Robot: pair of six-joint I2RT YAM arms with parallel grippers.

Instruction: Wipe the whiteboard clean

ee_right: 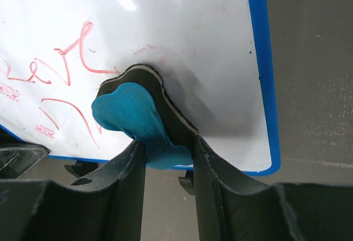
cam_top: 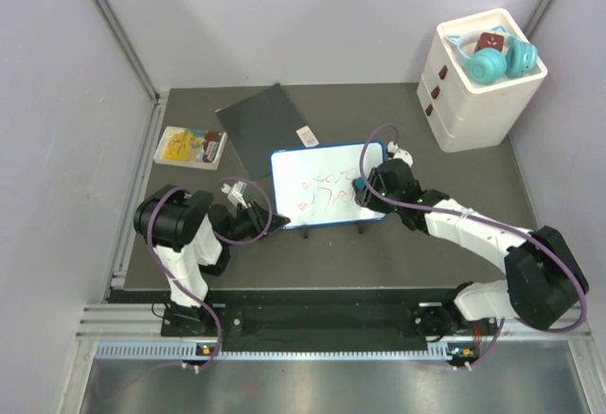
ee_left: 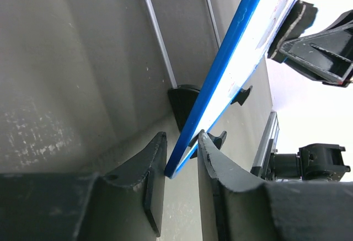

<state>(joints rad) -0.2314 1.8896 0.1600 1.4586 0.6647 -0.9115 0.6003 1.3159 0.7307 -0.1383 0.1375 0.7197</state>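
Spanning the whole scene is the dark counter (cam_top: 398, 253). A white drawer box (cam_top: 473, 106) stands well off the far right corner of the whiteboard (cam_top: 317, 187), with teal headphones (cam_top: 497, 59) on top of it. The whiteboard itself sits mid-counter on its small black feet, between my two arms. A dark grey sheet (cam_top: 260, 125) lies touching its far left corner, and a yellow booklet (cam_top: 189, 146) lies farther left. My left claw (cam_top: 275, 220) straddles the board's near left corner, one finger on each side of the blue frame; I cannot tell whether it pinches. My right claw (cam_top: 361, 187) is clamped on a teal eraser (ee_right: 138, 114), whose dark pad is pressed to the board's right part. Red scribbles (ee_right: 71, 59) lie just beside it.
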